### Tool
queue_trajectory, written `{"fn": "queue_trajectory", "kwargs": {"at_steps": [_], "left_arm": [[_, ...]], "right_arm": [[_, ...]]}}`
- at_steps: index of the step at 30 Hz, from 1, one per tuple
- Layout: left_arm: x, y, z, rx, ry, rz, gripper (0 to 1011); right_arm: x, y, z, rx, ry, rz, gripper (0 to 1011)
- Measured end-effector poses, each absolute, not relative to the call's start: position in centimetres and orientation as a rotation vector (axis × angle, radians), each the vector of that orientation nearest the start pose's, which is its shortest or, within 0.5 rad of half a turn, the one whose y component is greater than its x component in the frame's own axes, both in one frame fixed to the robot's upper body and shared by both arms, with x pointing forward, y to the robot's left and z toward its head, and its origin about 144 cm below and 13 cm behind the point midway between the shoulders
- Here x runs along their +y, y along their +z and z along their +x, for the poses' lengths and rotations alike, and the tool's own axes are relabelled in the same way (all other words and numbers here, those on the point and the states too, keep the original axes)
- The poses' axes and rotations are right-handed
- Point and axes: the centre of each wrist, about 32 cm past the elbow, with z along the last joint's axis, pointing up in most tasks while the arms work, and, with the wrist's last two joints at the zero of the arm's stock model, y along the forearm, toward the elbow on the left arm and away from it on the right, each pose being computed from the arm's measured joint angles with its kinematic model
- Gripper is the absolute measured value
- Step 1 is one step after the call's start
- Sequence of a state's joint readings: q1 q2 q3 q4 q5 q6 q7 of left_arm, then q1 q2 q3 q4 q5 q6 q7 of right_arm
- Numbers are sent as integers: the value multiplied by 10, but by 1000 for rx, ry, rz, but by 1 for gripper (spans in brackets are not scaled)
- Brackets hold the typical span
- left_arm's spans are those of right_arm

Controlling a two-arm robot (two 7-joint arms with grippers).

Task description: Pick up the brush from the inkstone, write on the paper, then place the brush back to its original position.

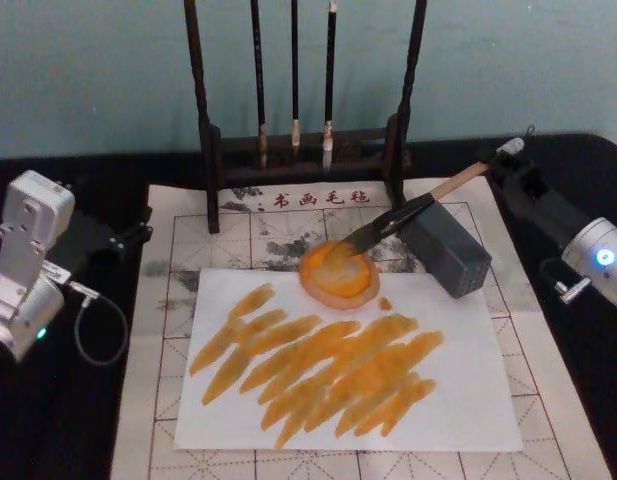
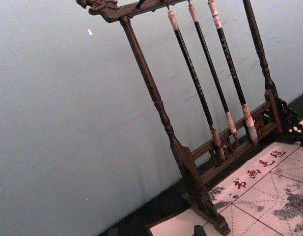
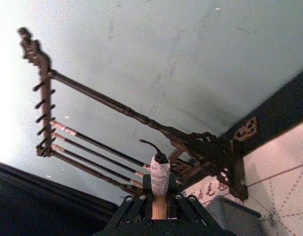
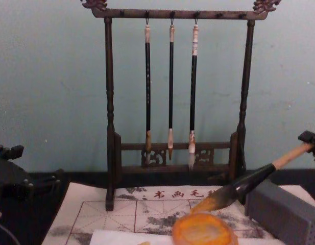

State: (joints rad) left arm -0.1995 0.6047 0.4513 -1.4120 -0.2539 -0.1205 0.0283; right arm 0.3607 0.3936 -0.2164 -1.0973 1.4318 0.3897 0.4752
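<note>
The brush (image 1: 408, 212) slants down from the right, its tan handle crossing the grey block-shaped inkstone (image 1: 448, 250) and its dark tip over a round orange dish (image 1: 338, 272). My right gripper (image 1: 503, 160) is shut on the handle's far end. In the right wrist view the wrapped, looped handle end (image 3: 159, 172) sticks out between the fingers (image 3: 134, 204). From the chest view the brush (image 4: 259, 176) points down-left at the dish (image 4: 203, 229). The white paper (image 1: 458, 410) lies in front, covered with several orange strokes. My left gripper (image 1: 128, 235) is parked at the left.
A dark wooden rack (image 1: 303, 140) with three thin hanging brushes (image 4: 171, 92) stands at the back. A grid-lined mat (image 1: 158, 300) with red characters lies under the paper. Black tabletop borders the mat on both sides.
</note>
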Motion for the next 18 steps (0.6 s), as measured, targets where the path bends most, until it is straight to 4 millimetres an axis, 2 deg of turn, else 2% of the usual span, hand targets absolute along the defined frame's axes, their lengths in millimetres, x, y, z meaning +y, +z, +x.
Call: {"fn": "queue_trajectory", "kwargs": {"at_steps": [18], "left_arm": [[310, 1140, 489, -285, 1248, 304, 1001]], "right_arm": [[-345, 1156, 531, 876, -783, 544, 182]]}}
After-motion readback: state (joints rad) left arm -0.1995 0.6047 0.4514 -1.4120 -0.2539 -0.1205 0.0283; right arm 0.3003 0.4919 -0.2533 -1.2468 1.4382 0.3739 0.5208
